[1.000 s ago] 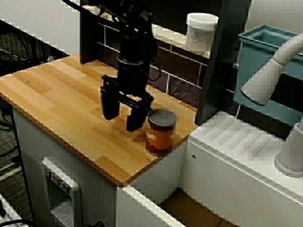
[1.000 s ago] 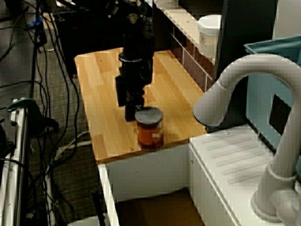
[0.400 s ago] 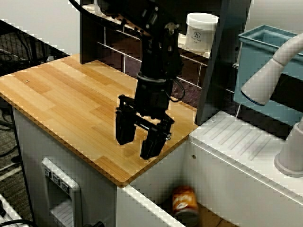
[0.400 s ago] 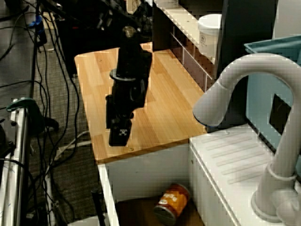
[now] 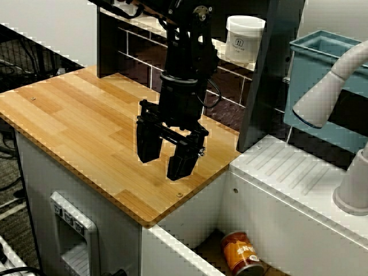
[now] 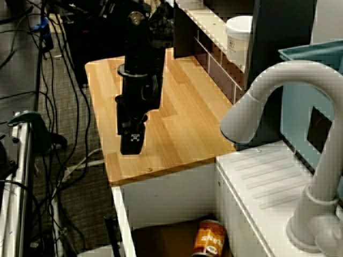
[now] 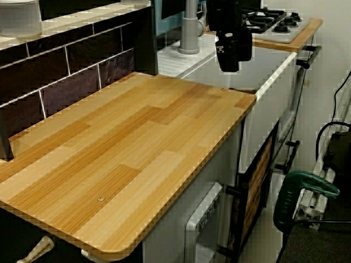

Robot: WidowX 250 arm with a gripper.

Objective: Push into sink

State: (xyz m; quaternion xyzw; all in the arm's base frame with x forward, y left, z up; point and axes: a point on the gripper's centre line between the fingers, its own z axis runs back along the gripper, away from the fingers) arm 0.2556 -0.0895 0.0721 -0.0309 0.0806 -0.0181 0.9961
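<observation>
One black robot arm (image 5: 187, 52) hangs over one wooden tabletop (image 5: 80, 132), and it ends in one pincer (image 5: 169, 155) with two fingers (image 5: 148, 144) set apart and nothing between them.

One sink (image 6: 166, 201) lies past the right edge of the tabletop. One orange can (image 5: 241, 253) lies on its side on the sink floor.

One grey tap (image 6: 278, 107) arches over one white ribbed draining surface (image 5: 299, 172). One teal bin (image 5: 322, 63) stands behind it.

One white tub (image 5: 244, 37) sits on one shelf beyond the far edge of the tabletop.

One stove (image 7: 274, 19) shows in the side view, and one green clamp beside the cabinet.
</observation>
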